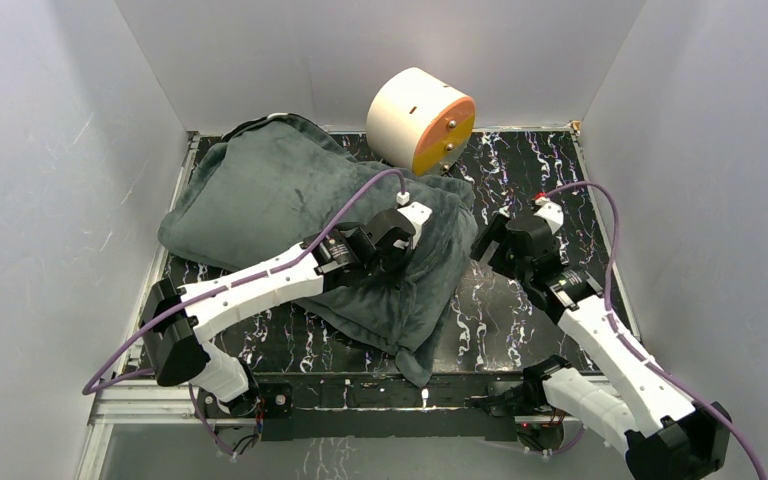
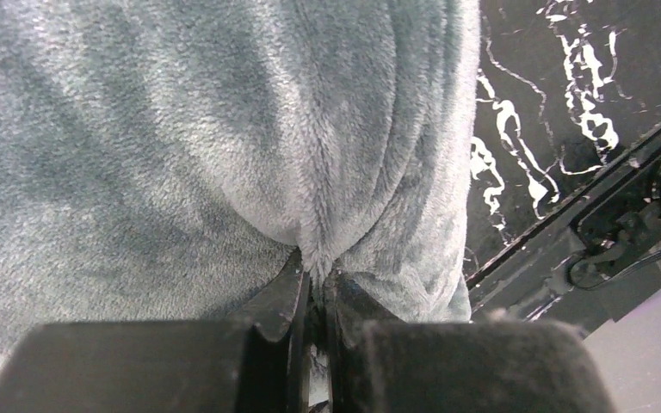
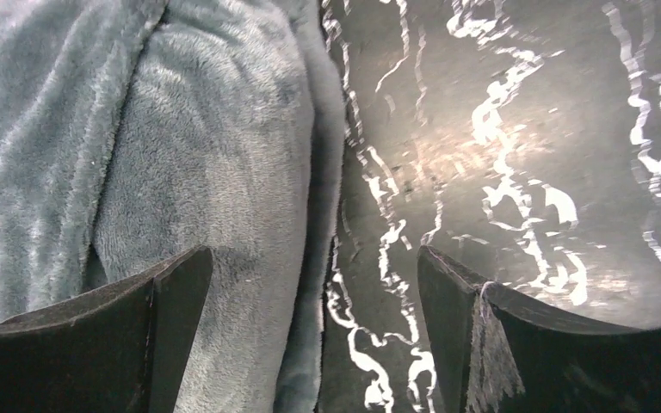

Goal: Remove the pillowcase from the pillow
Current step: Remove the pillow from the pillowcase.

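Nearest of all, the two arm bases are seen bolted at the near edge of the table (image 1: 520,310), a black top veined with white. From the left base, the left arm is stretched far and rightward over the pillowcase (image 1: 280,190). The left gripper (image 1: 392,248) is clamped on a pinched ridge of the grey plush, close to the fabric's right side. In the left wrist view the fold is seen drawn up between the two closed fingers.

Just right of it, the right gripper (image 3: 311,258) is held with its jaws wide apart at the pillowcase's right edge. One finger is placed over the plush and the other over bare table, and nothing is gripped.

The pillowcase is spread grey face up from the near middle of the table to the far left corner, where it is plumpest. The pillow itself is hidden in every view.

Farthest off, a cream cylinder (image 1: 420,120) with an orange end face is laid on its side against the back wall, just beyond the fabric.
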Tool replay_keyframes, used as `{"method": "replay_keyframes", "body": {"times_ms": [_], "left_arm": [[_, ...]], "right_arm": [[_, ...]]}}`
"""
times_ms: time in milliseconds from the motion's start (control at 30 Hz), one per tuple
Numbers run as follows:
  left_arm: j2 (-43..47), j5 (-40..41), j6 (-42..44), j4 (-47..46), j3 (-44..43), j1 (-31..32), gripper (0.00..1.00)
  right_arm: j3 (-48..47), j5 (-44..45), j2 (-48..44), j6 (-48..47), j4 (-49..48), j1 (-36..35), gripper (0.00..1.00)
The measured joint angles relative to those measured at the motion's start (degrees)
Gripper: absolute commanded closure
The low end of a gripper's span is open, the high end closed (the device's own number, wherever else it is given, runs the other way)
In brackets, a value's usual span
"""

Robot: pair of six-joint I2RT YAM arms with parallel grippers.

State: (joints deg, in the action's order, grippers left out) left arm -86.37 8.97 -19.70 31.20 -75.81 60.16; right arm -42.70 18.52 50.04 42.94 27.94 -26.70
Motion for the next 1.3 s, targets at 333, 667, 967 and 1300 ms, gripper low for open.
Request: {"method": "replay_keyframes", "body": {"times_ms": [333,667,967,1300], "left_arm": [[1.99,0.37,-0.57,-4.02,0.15,1.46,0.21],[12.46,7.08,-0.24,-7.56,2.71,2.32,0.02],[7.08,4.37,3.13,-9.31,-3.89,2.75,0.02],[-9.01,12.07,5.11,-0.31,-10.12,7.21,0.24]], "right_arm": [[0.20,2.89,-8.72,-5.16,-0.35,0.07,0.02],[6.91,2.73,-20.06,-6.67,-6.71,0.07,0.02],[11.10,-5.49,-13.62,2.73,-9.70,0.02,0.01],[12.61,-10.34,-7.17,8.17,-11.54,0.66,0.20]]}}
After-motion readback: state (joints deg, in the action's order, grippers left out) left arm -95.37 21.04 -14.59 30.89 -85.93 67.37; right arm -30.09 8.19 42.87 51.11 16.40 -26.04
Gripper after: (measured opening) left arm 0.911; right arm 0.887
